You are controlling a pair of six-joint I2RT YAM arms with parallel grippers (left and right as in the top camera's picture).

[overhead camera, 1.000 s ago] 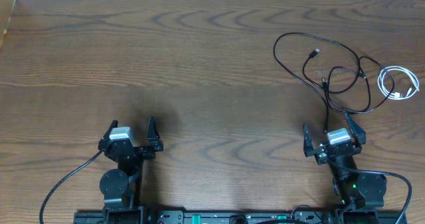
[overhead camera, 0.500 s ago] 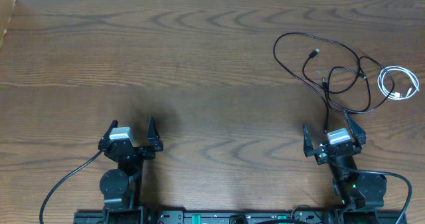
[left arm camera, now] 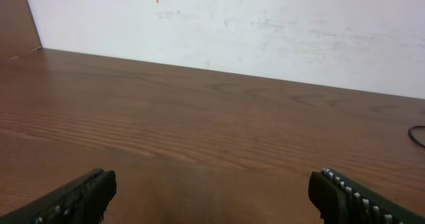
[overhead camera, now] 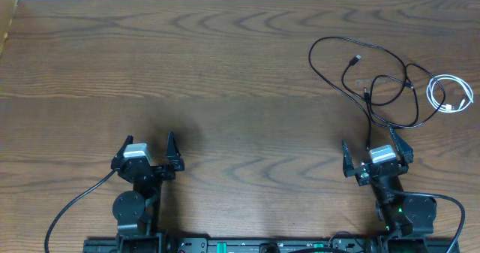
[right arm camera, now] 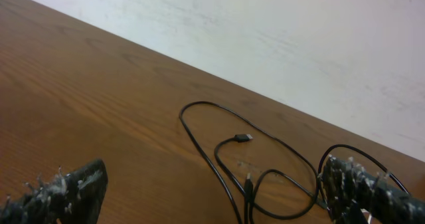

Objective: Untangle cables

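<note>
Your right claw and left claw both stand wide apart, empty. The black cables lie crossed at the bench's far right, with the white cable coiled beside them. Pinching two crossing strands together would likely tighten the tangle.

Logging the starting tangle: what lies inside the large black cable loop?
Inside the black cable loop lie an upper plug and a lower plug on the table, among crossing black strands. Which strand is uppermost at each crossing cannot be told.

The cables are black and white, table brown wood-grain.
</note>
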